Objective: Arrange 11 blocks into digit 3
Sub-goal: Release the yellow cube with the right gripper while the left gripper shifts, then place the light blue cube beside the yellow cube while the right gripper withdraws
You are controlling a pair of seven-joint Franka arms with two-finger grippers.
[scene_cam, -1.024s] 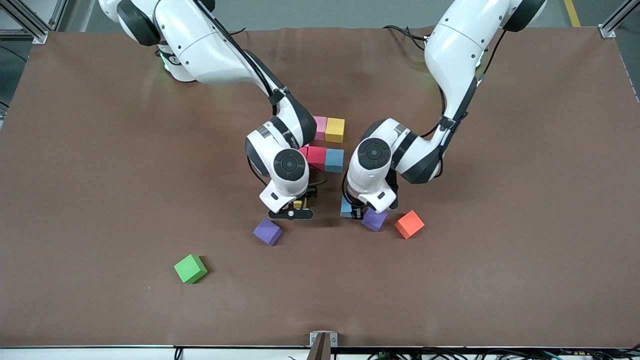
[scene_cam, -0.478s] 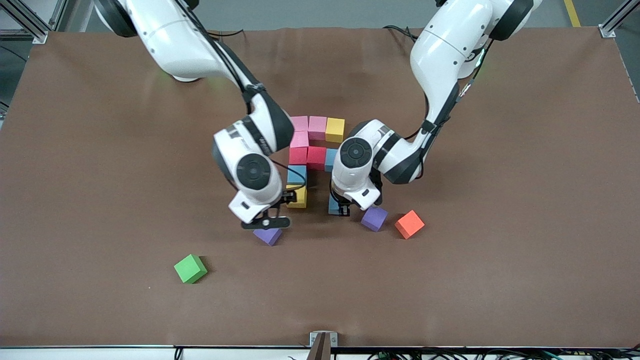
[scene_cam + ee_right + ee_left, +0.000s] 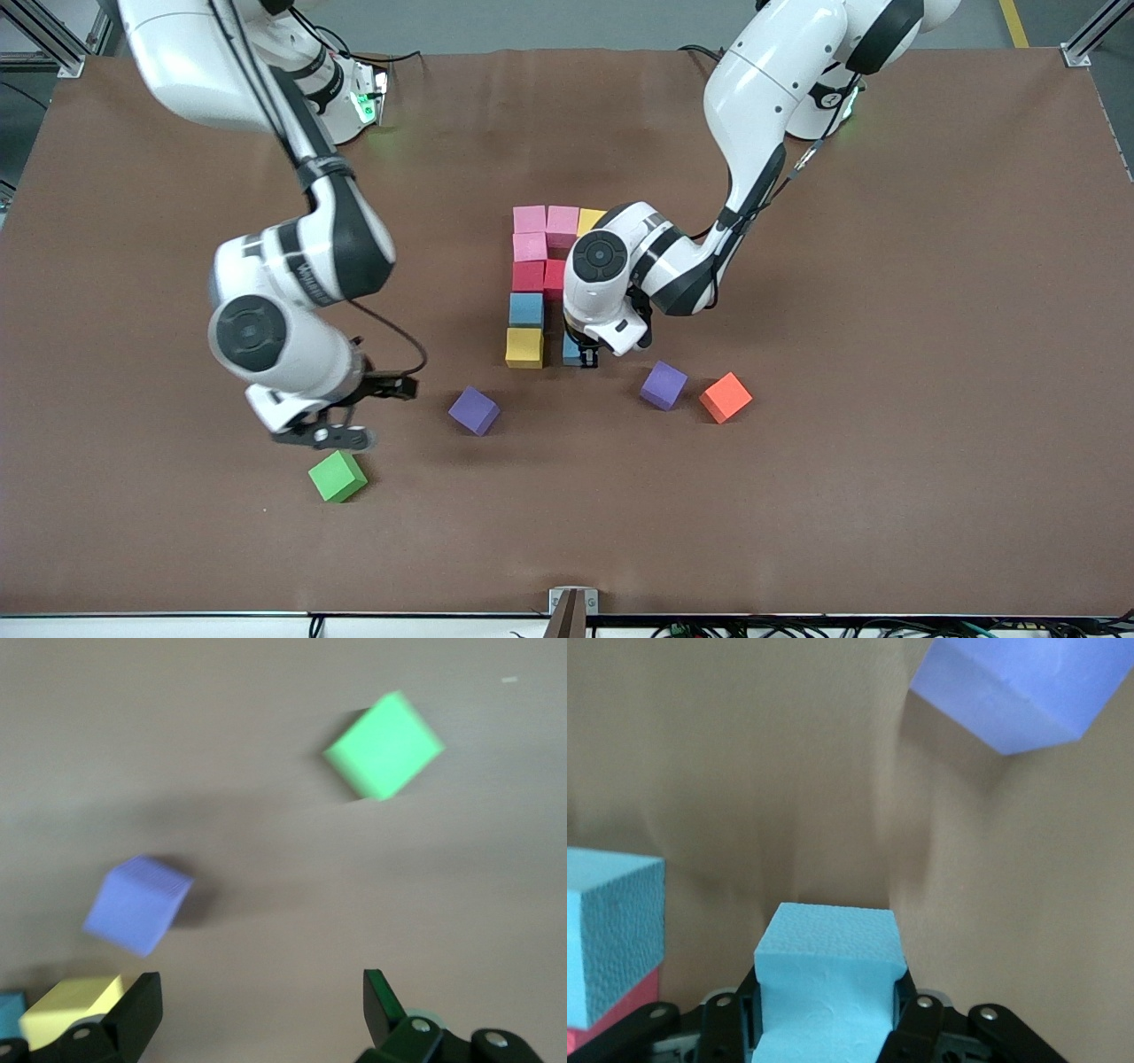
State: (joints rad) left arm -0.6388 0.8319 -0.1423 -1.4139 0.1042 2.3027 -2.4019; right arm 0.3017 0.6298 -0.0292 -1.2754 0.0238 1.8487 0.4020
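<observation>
1. I see loose cubes scattered nearer the front camera than the stack: a green cube [image 3: 337,476], a purple cube [image 3: 474,410], a second purple cube [image 3: 664,385] and an orange cube [image 3: 726,397] just beside it.
2. The blocks so far lie mid-table: pink blocks [image 3: 530,220] and a yellow block [image 3: 588,219] form the row farthest from the front camera. From there a column comes toward the camera through pink, a red block [image 3: 528,276], a blue block [image 3: 526,310] and a second yellow block [image 3: 524,347].
3. My left gripper [image 3: 585,357] sits low beside that yellow block, clamped on a light blue block [image 3: 828,979]. In the left wrist view the black fingers [image 3: 920,1020] press its sides.
4. The left arm's wrist [image 3: 611,275] covers part of the middle row, so I cannot see all of it.
5. My right gripper [image 3: 330,434] hangs over bare mat just above the green cube, toward the right arm's end. Its fingers [image 3: 383,1003] are spread wide with nothing between them.
6. Every cube is matte foam with a fine grainy skin and square edges. The table [image 3: 886,354] wears a dull brown cloth.
</observation>
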